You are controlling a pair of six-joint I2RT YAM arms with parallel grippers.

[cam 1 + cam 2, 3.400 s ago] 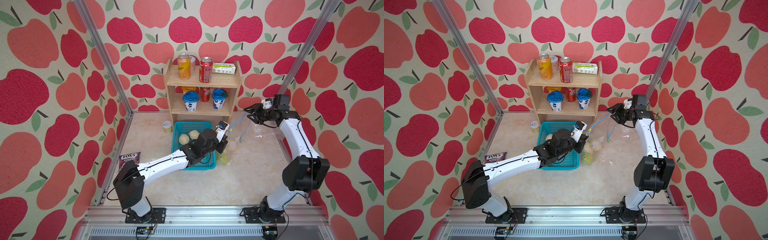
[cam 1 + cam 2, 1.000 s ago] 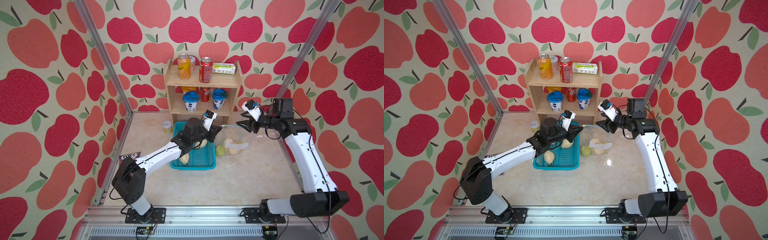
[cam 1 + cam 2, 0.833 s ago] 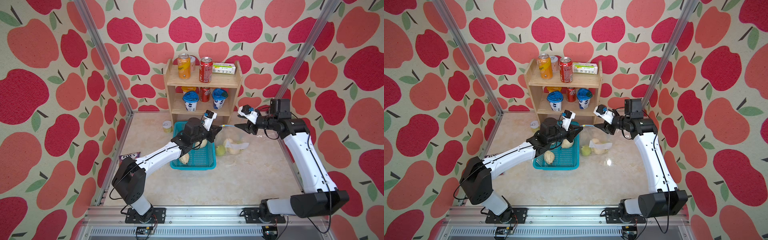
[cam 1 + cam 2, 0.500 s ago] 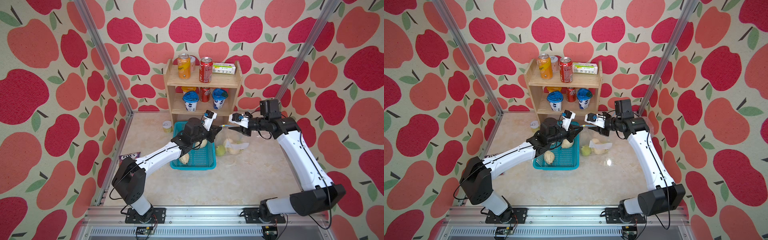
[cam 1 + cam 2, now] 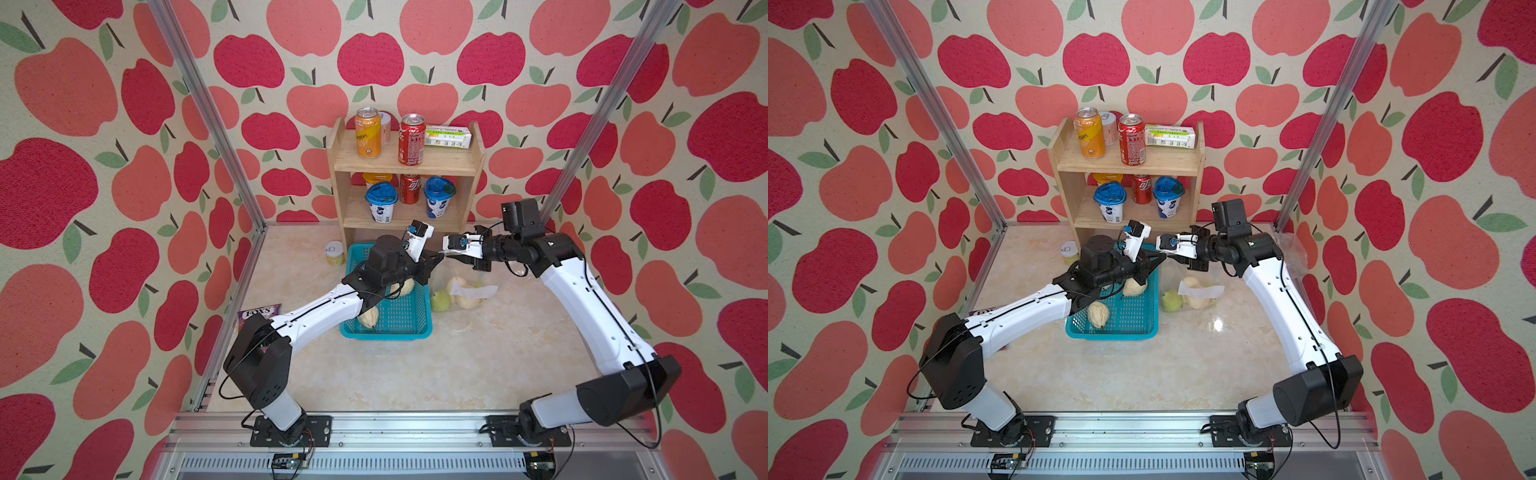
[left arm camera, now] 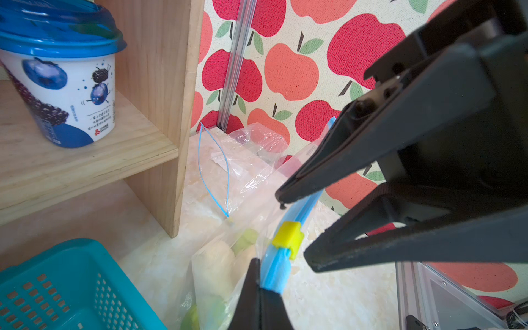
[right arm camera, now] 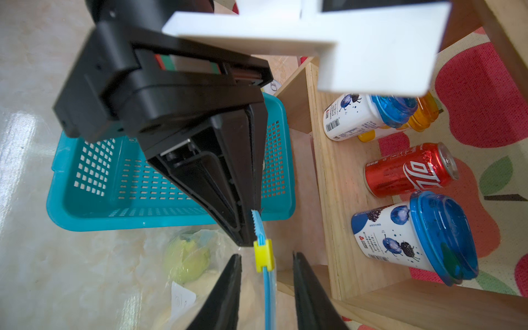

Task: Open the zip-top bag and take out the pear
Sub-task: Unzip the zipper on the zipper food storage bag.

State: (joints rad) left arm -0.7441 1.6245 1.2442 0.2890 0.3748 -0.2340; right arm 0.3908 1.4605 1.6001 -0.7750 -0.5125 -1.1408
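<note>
The clear zip-top bag [image 5: 467, 286] [image 5: 1200, 291] hangs beside the basket with its bottom on the floor. Inside it lie a green pear [image 5: 440, 300] [image 5: 1172, 301] [image 7: 187, 257] and some pale fruit. My left gripper [image 5: 438, 258] [image 5: 1160, 258] [image 6: 264, 285] is shut on the end of the bag's blue zip strip [image 6: 275, 268]. My right gripper [image 5: 451, 257] [image 5: 1170, 254] [image 7: 266, 256] faces it tip to tip and is open. Its two fingers stand either side of the yellow slider [image 7: 263, 254] [image 6: 287, 237] without touching it.
A teal basket [image 5: 386, 330] holding pale fruit sits under my left arm. Just behind stands a wooden shelf [image 5: 405, 166] with cans and yogurt cups. A small jar [image 5: 334, 253], a snack packet [image 5: 257, 311] and an empty bag in the far right corner [image 6: 251, 148] lie around.
My right arm has swung left until its tip meets the left gripper, and its jaws have narrowed around the yellow slider. The left gripper has moved a little back and to the left, holding the bag.
</note>
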